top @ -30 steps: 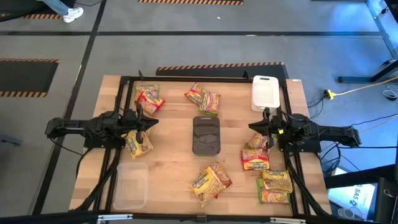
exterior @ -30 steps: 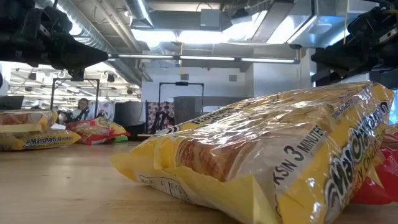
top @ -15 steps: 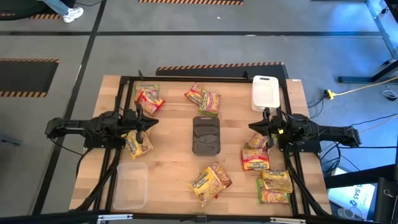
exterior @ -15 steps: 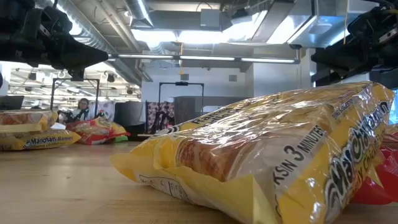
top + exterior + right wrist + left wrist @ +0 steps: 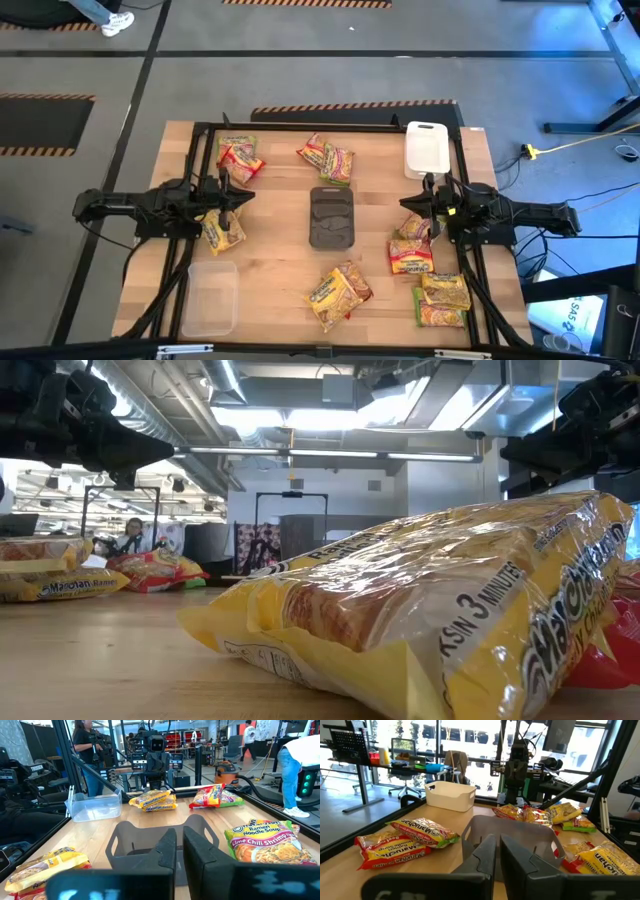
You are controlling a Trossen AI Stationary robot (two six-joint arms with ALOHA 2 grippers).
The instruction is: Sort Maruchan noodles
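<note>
Reaching for any one of the Maruchan noodles [image 5: 340, 291] risks dragging a neighbour, since the packets lie overlapped in scattered clumps across the desk [image 5: 270, 250]. Left pincer [image 5: 243, 196] and right pincer [image 5: 410, 203] both hover with fingers together, holding nothing. Between them sits the dark tray [image 5: 331, 217]; clear tray [image 5: 209, 297] and white tray [image 5: 426, 148] occupy corners.
</note>
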